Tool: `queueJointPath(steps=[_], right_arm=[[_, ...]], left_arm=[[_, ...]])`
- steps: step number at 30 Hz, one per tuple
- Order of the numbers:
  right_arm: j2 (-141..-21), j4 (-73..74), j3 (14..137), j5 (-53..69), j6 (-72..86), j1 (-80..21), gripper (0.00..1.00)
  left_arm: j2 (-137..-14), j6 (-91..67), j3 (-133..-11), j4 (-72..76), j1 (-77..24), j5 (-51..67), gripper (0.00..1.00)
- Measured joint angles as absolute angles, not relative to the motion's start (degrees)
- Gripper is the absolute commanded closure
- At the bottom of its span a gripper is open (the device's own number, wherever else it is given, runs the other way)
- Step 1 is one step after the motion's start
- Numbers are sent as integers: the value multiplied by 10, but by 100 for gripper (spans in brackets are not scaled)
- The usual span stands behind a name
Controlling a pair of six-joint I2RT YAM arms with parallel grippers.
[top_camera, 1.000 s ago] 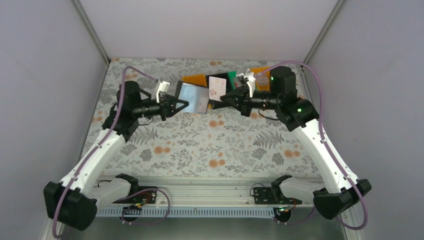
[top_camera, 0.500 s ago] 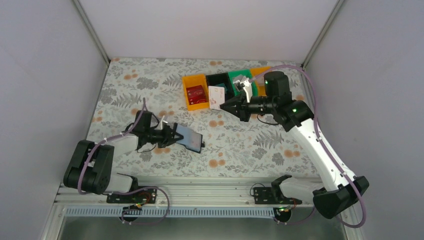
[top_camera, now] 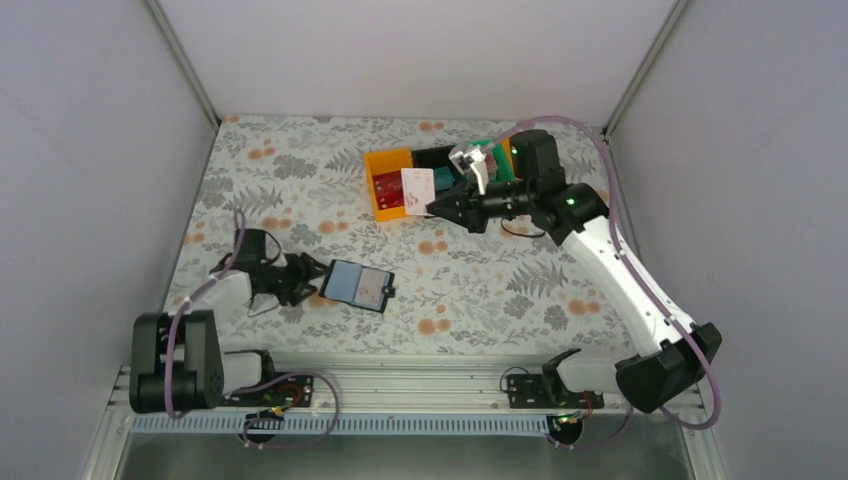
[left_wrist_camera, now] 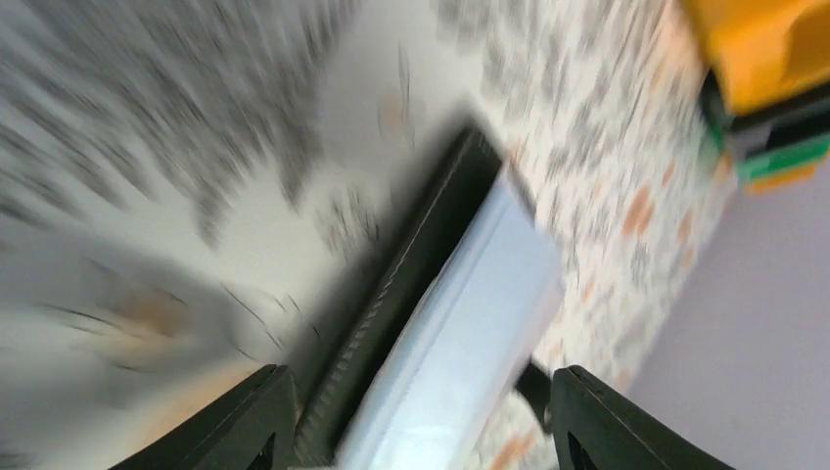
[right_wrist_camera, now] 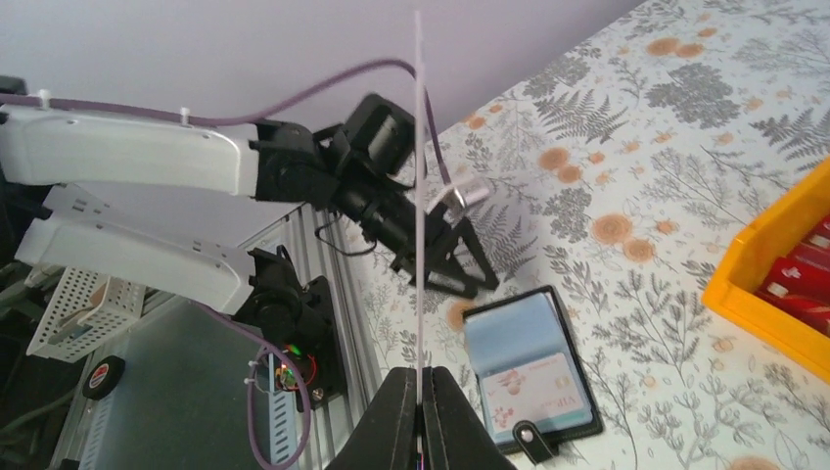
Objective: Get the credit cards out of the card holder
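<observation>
The card holder [top_camera: 357, 286] lies open and flat on the flowered table, its black tab [right_wrist_camera: 530, 438] at one edge. One credit card [right_wrist_camera: 536, 391] with a floral print shows in its near sleeve. My left gripper [top_camera: 305, 284] stands open just left of the holder; in the blurred left wrist view the holder [left_wrist_camera: 445, 294] lies ahead between the spread fingers [left_wrist_camera: 250, 421]. My right gripper [right_wrist_camera: 423, 392] is shut on a white credit card [top_camera: 417, 190], held upright over the orange bin [top_camera: 382, 159] and seen edge-on [right_wrist_camera: 419, 196] in the right wrist view.
A row of small bins stands at the back: orange with red packets [top_camera: 390, 187], black [top_camera: 437, 155], green [top_camera: 497, 155]. The grey rail [top_camera: 420, 372] runs along the near table edge. Grey walls close in both sides.
My left arm came down with the card holder, laid it open on the table, let go and opened. The right gripper shifted its card slightly leftward over the orange bin.
</observation>
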State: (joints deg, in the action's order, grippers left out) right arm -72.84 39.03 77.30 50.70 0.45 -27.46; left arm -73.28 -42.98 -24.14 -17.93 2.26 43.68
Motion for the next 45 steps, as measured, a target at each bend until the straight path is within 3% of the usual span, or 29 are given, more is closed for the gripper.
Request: queueJointPath(steps=[6, 11, 14, 16, 20, 22, 26, 27, 34, 35, 37, 39, 42, 44, 45], right_arm=[[-804, 429, 853, 468, -10, -335, 96], [-878, 476, 926, 416, -47, -400, 96], [-899, 498, 948, 376, -69, -439, 96], [-907, 512, 960, 343, -81, -468, 96], [-909, 528, 976, 287, -96, -516, 96], [-909, 533, 983, 263, -98, -539, 96], [-917, 551, 1009, 225, -104, -576, 96], [-921, 553, 1016, 214, -105, -583, 96], [-927, 553, 1026, 164, -110, -588, 96], [-927, 553, 1026, 164, -111, -589, 90], [-923, 545, 1023, 156, -112, -590, 59], [-905, 515, 998, 146, -101, -581, 37], [-839, 421, 905, 200, -60, -523, 19], [-781, 335, 829, 242, -13, -457, 2], [-759, 298, 806, 254, 14, -430, 1]], left_arm=[[-612, -300, -362, -260, 105, 328, 39], [-540, -11, -555, -287, 105, 511, 19], [-559, 291, -706, -460, 91, 639, 24], [-590, 412, -768, -562, 74, 681, 30], [-671, 532, -786, -676, 18, 691, 26], [-698, 569, -780, -713, -21, 681, 35], [-703, 580, -793, -741, -71, 669, 89], [-705, 577, -804, -746, -74, 666, 96], [-702, 598, -820, -781, -79, 664, 98], [-699, 600, -820, -781, -79, 664, 98], [-695, 594, -820, -780, -78, 668, 98], [-692, 553, -819, -757, -77, 696, 98], [-672, 406, -801, -635, -76, 744, 98], [-643, 274, -783, -506, -77, 727, 98], [-631, 226, -781, -460, -78, 708, 98]])
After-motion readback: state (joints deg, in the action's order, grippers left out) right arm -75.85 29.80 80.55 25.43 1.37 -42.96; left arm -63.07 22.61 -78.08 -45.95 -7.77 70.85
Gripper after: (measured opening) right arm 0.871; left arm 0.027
